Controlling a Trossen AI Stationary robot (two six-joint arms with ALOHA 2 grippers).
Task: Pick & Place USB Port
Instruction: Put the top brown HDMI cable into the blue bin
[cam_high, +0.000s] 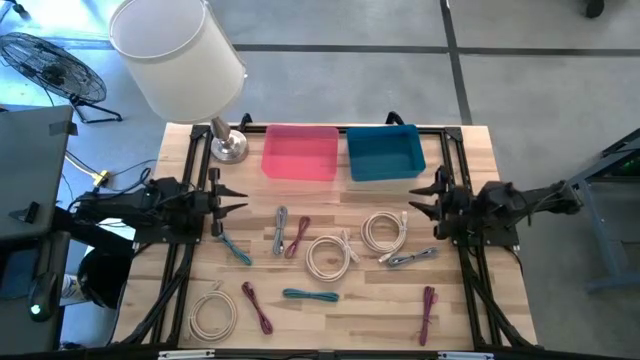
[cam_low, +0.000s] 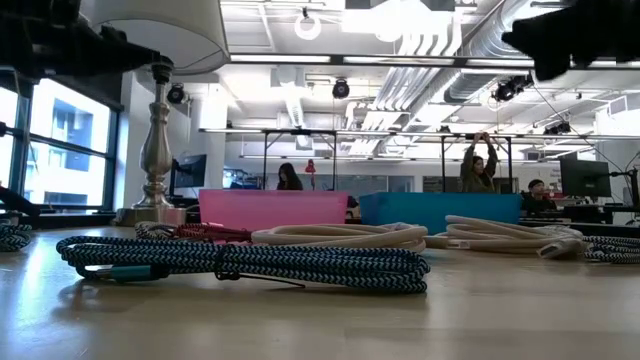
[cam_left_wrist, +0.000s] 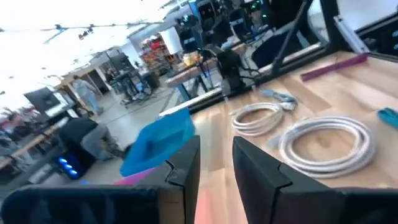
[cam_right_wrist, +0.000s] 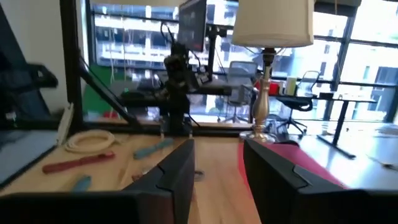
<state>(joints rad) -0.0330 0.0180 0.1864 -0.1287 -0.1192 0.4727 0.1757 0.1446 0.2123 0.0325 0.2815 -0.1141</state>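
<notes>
Several bundled USB cables lie flat on the wooden table: a grey one (cam_high: 281, 228), a maroon one (cam_high: 300, 237), teal ones (cam_high: 235, 248) (cam_high: 310, 295), white coils (cam_high: 328, 255) (cam_high: 384, 230) (cam_high: 212, 312), and a purple one (cam_high: 429, 312). A teal braided cable (cam_low: 250, 262) fills the foreground of the low view. My left gripper (cam_high: 232, 198) (cam_left_wrist: 216, 168) hovers open over the table's left side, pointing right. My right gripper (cam_high: 422, 198) (cam_right_wrist: 217, 165) hovers open over the right side, pointing left. Neither touches a cable.
A pink bin (cam_high: 300, 153) and a blue bin (cam_high: 385, 153) stand side by side at the table's far edge. A lamp (cam_high: 178, 55) with a metal base (cam_high: 229, 147) stands at the far left corner. Several cables lie between the two grippers. People show in the room beyond.
</notes>
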